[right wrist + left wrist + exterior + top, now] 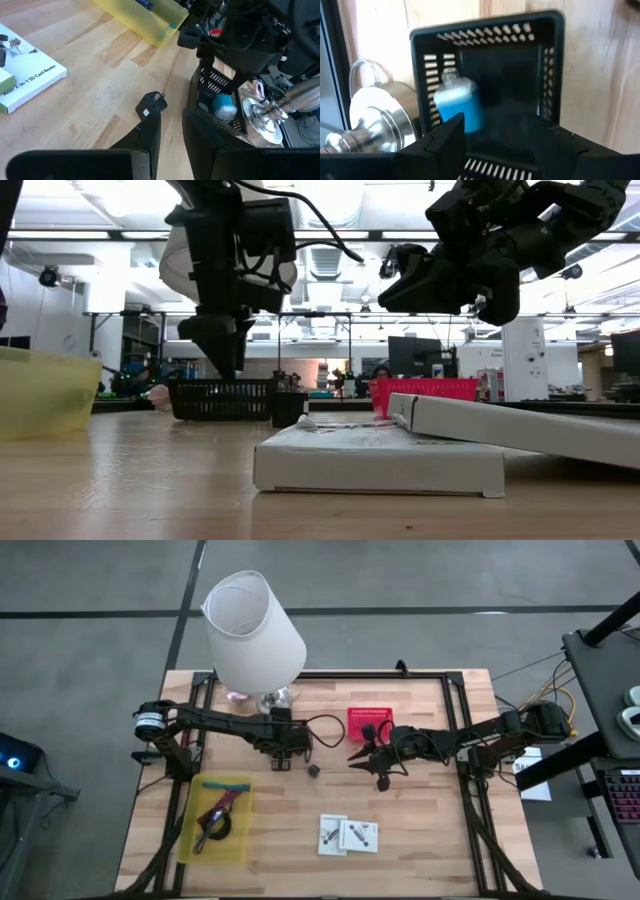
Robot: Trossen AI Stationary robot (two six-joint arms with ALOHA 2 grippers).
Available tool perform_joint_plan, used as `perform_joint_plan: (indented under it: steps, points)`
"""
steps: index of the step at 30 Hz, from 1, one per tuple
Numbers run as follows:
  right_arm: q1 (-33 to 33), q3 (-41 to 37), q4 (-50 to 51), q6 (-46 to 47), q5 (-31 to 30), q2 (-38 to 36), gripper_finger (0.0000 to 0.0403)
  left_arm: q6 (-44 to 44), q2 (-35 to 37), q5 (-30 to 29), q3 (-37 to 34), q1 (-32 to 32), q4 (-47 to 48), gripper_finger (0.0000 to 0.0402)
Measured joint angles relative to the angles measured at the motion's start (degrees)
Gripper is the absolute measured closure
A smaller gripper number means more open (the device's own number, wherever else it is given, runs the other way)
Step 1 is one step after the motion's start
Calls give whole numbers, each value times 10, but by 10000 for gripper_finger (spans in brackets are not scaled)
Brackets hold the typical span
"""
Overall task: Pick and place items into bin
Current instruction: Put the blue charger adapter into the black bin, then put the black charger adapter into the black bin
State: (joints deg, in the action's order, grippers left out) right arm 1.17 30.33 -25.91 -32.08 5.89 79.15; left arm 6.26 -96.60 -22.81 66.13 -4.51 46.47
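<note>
My left gripper (497,137) is open and points down over a black slotted basket (547,65) beside the lamp base. A blue item (460,107) lies inside that basket, just past one fingertip; I cannot tell if the finger touches it. My right gripper (171,132) hangs above mid-table, its fingers a little apart with nothing between them. A small black plug-like piece (151,103) lies on the wood just beyond them. Two white packets (347,834) lie near the front, one leaning on the other. A yellow bin (240,840) at front left holds a teal pen (226,784), a maroon strap and a black cable.
A big white lamp (255,630) stands at the far left, its chrome base (375,120) right beside the black basket. A red basket (368,723) sits far of centre. Bare wood lies between the packets and the right edge.
</note>
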Motion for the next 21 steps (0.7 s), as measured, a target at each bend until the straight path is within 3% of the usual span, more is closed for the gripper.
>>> perform_joint_plan:
  steps: [11,17,21]
  points:
    - [0,0,0,0,0,0,335,19,0,2,26,2,-51,181]
    - [0,0,0,0,0,0,335,55,0,86,27,7,-127,181]
    - [0,0,0,0,0,0,335,79,0,96,26,14,-178,181]
